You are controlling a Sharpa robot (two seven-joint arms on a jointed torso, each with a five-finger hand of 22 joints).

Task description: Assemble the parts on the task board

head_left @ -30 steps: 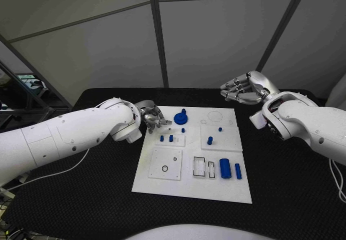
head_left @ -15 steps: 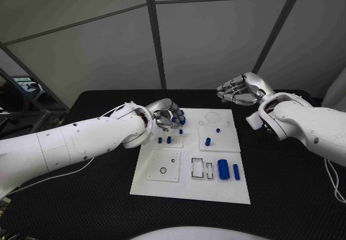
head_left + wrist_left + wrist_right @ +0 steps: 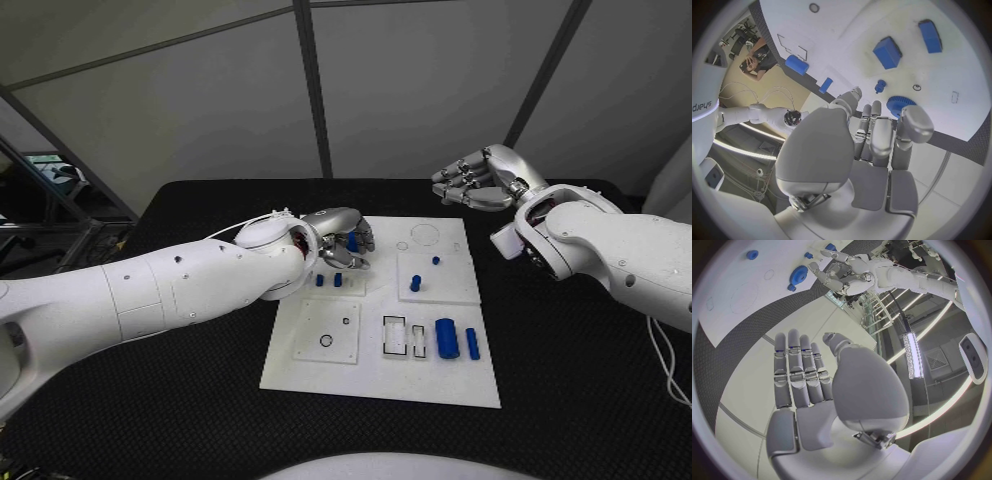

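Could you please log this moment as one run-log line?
left hand: open above gear | right hand: open, off board | assembly: pending

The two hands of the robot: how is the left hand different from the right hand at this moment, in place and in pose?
The left hand is low over the task board, its fingers right beside the blue gear; the right hand is raised beyond the board's far right corner, over black table. The left hand's fingers bend loosely; the right hand's lie straight, side by side. Both are silver and hold nothing.
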